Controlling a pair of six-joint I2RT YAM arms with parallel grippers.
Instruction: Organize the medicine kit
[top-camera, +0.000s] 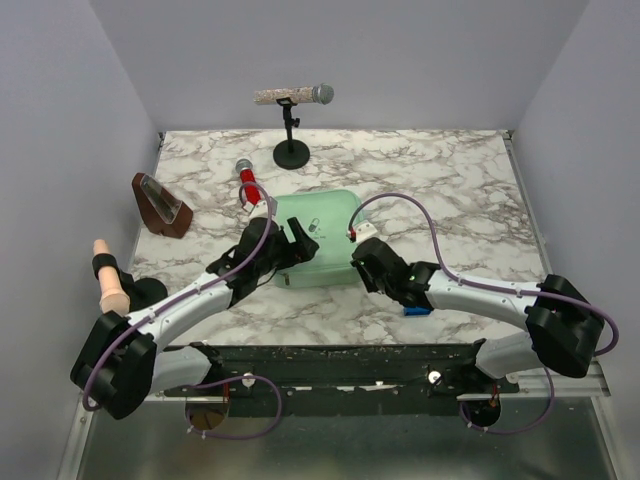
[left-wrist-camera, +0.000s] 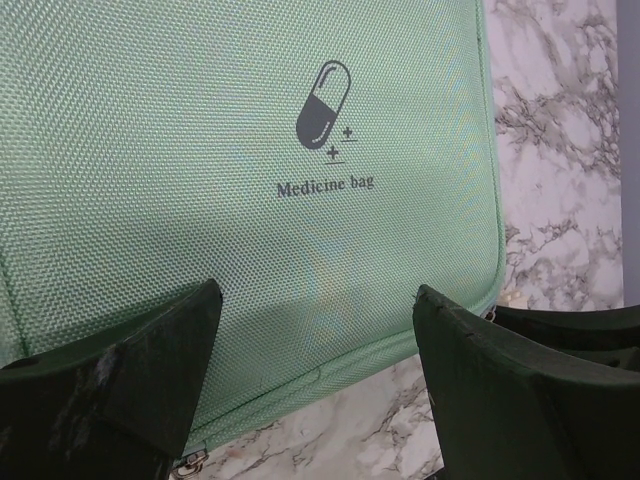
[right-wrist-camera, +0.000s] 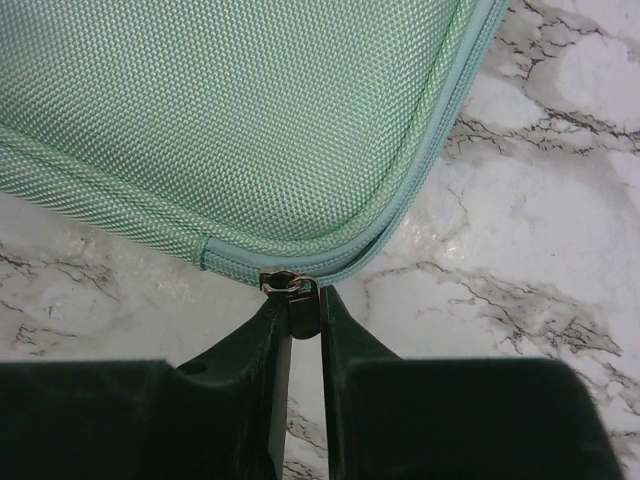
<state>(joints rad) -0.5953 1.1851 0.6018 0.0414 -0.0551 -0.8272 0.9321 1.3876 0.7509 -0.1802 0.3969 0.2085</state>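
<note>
The medicine kit (top-camera: 322, 232) is a mint-green zipped fabric case lying flat and closed at the table's middle; its lid shows a pill logo and "Medicine bag" (left-wrist-camera: 323, 185). My left gripper (top-camera: 290, 248) is open, its jaws spread over the case's near-left edge (left-wrist-camera: 318, 292), holding nothing. My right gripper (top-camera: 362, 262) is at the case's near-right corner, shut on the metal zipper pull (right-wrist-camera: 304, 308). The case's corner fills the top of the right wrist view (right-wrist-camera: 250, 100).
A microphone (top-camera: 293, 97) on a black stand stands at the back. A red-handled tool (top-camera: 247, 183) and a brown wedge holder (top-camera: 160, 205) lie left of the case. A beige peg (top-camera: 108, 280) stands at the left edge. A small blue item (top-camera: 418, 309) lies under my right arm.
</note>
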